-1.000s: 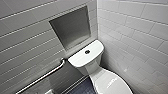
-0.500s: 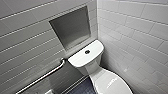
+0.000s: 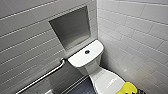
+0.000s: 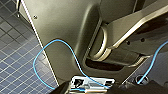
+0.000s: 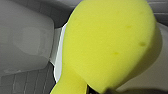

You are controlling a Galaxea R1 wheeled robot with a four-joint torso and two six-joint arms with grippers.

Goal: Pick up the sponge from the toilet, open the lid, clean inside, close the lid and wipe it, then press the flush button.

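Observation:
The white toilet [image 3: 87, 62] stands in the corner, its tank top carrying the dark round flush button [image 3: 87, 52]. The lid [image 3: 107, 81] lies down over the bowl, a grey mark on its top. At the lid's near right edge sits the yellow sponge [image 3: 128, 88]. In the right wrist view the sponge [image 5: 107, 45] looms large and narrows where my right gripper [image 5: 96, 90] is shut on it, with the toilet's white edge behind it. The left wrist view takes in the robot's own grey body and a blue cable [image 4: 50, 47]; nothing is held there.
A recessed grey niche [image 3: 71, 27] is set in the tiled wall above the tank. A metal grab bar [image 3: 42, 77] runs along the left wall. Tiled wall closes in on the right of the toilet. Dark small-tiled floor [image 3: 82, 88] lies left of the bowl.

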